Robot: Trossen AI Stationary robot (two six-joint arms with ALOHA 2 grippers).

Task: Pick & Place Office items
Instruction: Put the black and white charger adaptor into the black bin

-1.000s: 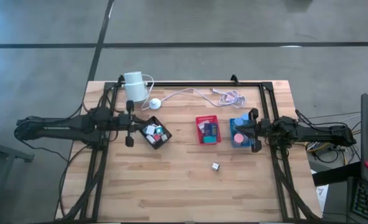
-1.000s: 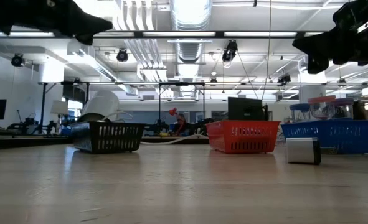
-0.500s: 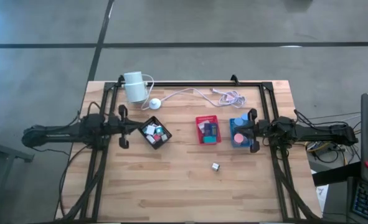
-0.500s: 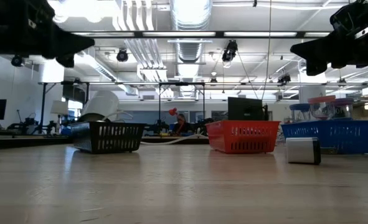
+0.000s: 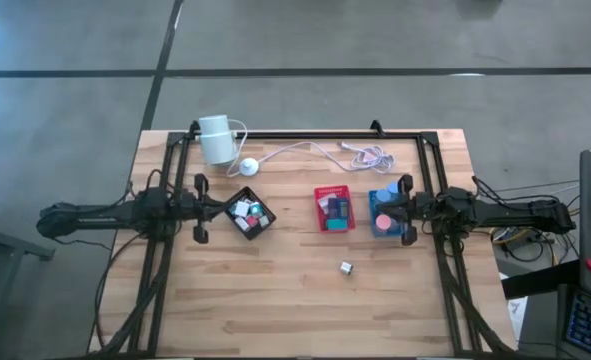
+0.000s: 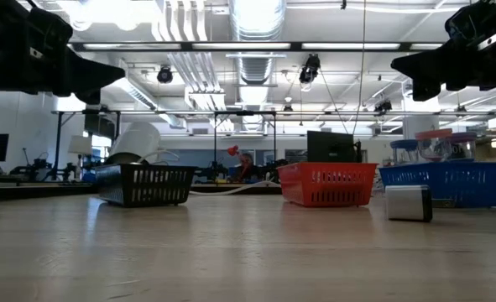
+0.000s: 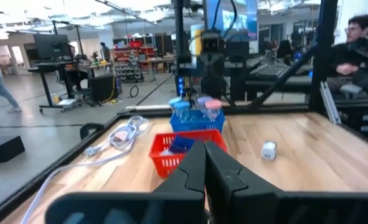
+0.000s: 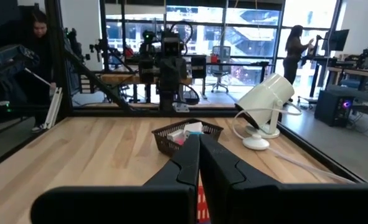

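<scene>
Small office items lie in three trays in a row: black (image 5: 249,214), red (image 5: 334,208) and blue (image 5: 383,212). One silver-white piece (image 5: 346,267) rests alone on the wood nearer the front, and also shows in the low view (image 6: 409,202). My left gripper (image 5: 218,207) hovers shut just left of the black tray, pointing level toward it, with nothing in it (image 7: 205,152). My right gripper (image 5: 387,210) is shut and empty (image 8: 199,142), level above the blue tray's right part.
A white cylinder (image 5: 215,140) with its cable (image 5: 315,152) lies at the far left of the table. Black frame rails (image 5: 305,135) run along the far edge and both sides. Bare wood spreads across the near half. People show in the room beyond.
My left gripper has drawn back a little from the black tray toward the table's left edge and has sunk lower, staying shut and empty. The trays and the loose piece have not moved.
</scene>
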